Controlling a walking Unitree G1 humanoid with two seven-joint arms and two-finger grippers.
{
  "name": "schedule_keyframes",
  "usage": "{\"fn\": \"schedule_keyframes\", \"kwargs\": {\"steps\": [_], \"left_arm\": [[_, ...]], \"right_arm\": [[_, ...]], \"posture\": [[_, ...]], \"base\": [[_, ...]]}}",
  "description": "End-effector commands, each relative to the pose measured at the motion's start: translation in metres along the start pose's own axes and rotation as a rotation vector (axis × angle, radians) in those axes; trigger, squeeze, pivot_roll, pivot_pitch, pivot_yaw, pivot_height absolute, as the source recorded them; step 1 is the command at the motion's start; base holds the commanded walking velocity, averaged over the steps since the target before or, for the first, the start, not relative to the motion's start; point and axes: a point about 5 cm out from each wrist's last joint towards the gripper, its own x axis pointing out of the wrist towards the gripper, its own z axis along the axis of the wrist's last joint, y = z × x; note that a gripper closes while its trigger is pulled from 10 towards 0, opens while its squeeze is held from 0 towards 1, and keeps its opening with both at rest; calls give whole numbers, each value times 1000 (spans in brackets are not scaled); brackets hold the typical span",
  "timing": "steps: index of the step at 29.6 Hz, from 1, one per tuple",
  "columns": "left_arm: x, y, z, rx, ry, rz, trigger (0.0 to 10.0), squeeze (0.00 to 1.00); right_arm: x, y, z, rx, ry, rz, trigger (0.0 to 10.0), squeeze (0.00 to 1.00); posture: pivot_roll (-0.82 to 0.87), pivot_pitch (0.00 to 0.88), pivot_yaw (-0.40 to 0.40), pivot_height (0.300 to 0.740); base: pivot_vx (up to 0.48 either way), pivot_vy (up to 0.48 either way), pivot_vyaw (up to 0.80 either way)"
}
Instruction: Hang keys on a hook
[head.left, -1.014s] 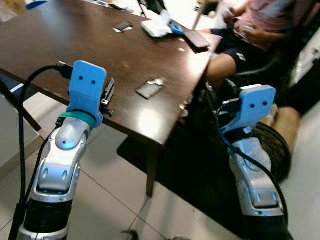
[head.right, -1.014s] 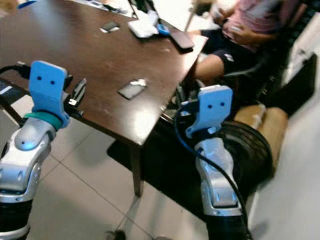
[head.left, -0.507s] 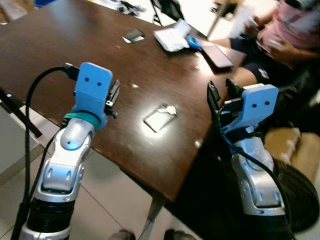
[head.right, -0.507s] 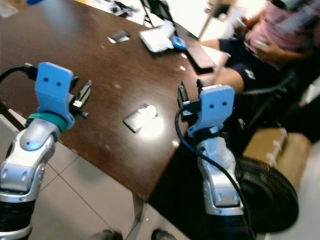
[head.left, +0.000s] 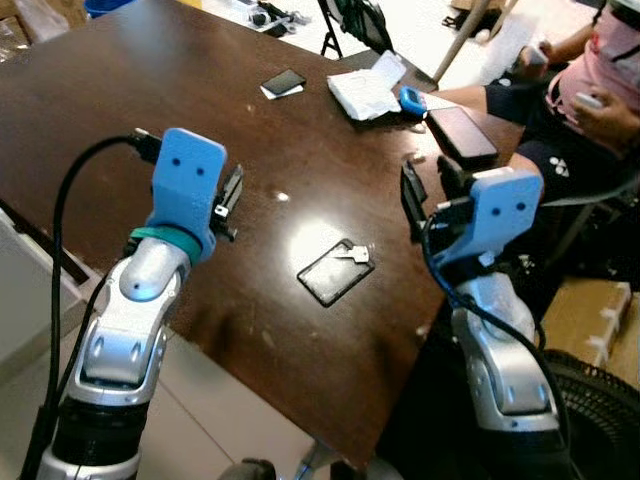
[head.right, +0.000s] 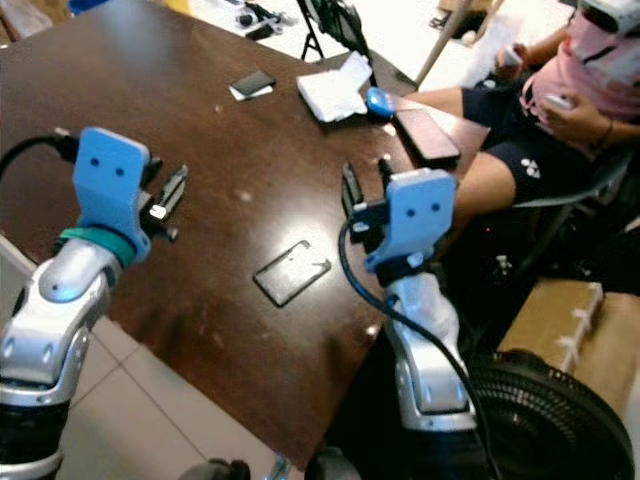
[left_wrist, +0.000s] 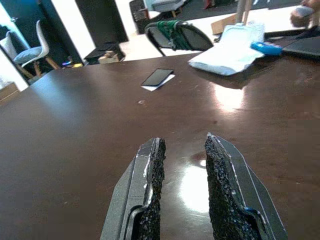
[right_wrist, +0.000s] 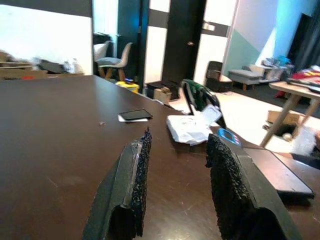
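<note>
Keys not yet picked up, no hook visible.
The keys (head.left: 337, 271) on their dark tag lie near the bench (head.left: 120, 110) front edge; left gripper (left_wrist: 182, 170) and right gripper (right_wrist: 177, 165) hover empty, fingers apart.

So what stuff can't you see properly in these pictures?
- The hook for hanging: nothing in the head views or wrist views can be picked out as one.
- The keys: one small pale bit shows beside the black card holder, too tiny to count keys.
- The person: cut off by the picture's top and right edges.
- The black fan: partly hidden behind the right arm and cut by the bottom edge.
</note>
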Motion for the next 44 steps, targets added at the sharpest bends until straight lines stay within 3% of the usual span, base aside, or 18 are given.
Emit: {"fn": "schedule_keyframes", "kwargs": {"steps": [1, 8, 9, 10, 12, 14, 17, 19, 21, 24, 26, 27, 30, 33, 35, 37, 39, 44], "left_arm": [[-3, 0, 2, 5, -14, -11, 10000, 0], [-4, -3, 6, 77, -21, -95, 10000, 0], [-6, -10, -3, 169, 45, -215, 10000, 0], [-6, -10, -3, 169, 45, -215, 10000, 0], [-16, -23, -25, 318, 183, -447, 10000, 0], [-24, -33, -35, 350, 236, -591, 10000, 0], [-24, -38, -37, 355, 242, -625, 10000, 0], [-23, -45, -39, 331, 257, -636, 10000, 0], [-22, -69, -43, 286, 284, -674, 10000, 0], [-22, -77, -44, 271, 292, -686, 10000, 0], [-6, -106, -41, 190, 318, -674, 10000, 0], [-6, -106, -41, 190, 318, -674, 10000, 0], [18, -128, -36, 95, 351, -652, 10000, 0], [28, -126, -35, 68, 361, -607, 10000, 0], [45, -117, -36, 10, 390, -523, 10000, 0], [45, -117, -36, 10, 390, -523, 10000, 0], [59, -98, -37, -112, 441, -450, 10000, 0], [67, -78, -41, -191, 487, -397, 10000, 0]], "right_arm": [[-2, -1, -2, -3, 8, -7, 10000, 0], [-2, -3, -1, -41, 1, 14, 10000, 0], [0, -4, 0, -63, -3, 40, 10000, 0], [0, -4, 0, -63, -3, 40, 10000, 0], [4, -6, 0, -88, -4, 80, 10000, 0], [7, -7, 1, -97, -4, 109, 10000, 0], [8, -6, 0, -101, -1, 124, 10000, 0], [9, -5, -1, -103, 4, 134, 10000, 0], [10, -5, -3, -107, 11, 144, 10000, 0], [11, -5, -4, -107, 13, 145, 10000, 0], [16, -8, -7, -115, 17, 139, 10000, 0], [16, -8, -7, -115, 17, 139, 10000, 0], [23, -12, -10, -121, 21, 129, 10000, 0], [25, -14, -12, -122, 28, 121, 10000, 0], [27, -17, -16, -123, 42, 111, 10000, 0], [27, -17, -16, -123, 42, 111, 10000, 0], [27, -19, -18, -122, 54, 112, 10000, 0], [25, -20, -22, -121, 72, 121, 10000, 0]], "posture": [[20, 88, 70, 740], [28, 94, 73, 740], [35, 95, 78, 740], [35, 95, 78, 740], [36, 98, 87, 740], [39, 101, 96, 740], [41, 103, 101, 740], [46, 104, 108, 740], [51, 106, 118, 740], [51, 106, 118, 740], [58, 108, 129, 740], [58, 108, 129, 740], [46, 115, 132, 740], [35, 131, 132, 740], [28, 145, 130, 740], [28, 145, 130, 740], [25, 182, 126, 740], [26, 218, 118, 740]], "base": [[0, 0, 0], [0, 0, 0], [0, 0, 0], [0, 0, 0], [0, 0, 0], [0, 0, 0], [0, 0, 0], [0, 0, 0], [0, 0, 0], [0, 0, 0], [0, 0, 0], [0, 0, 0], [0, 0, 0], [0, 0, 0], [0, 0, 0], [0, 0, 0], [0, 0, 0], [0, 0, 0]]}}
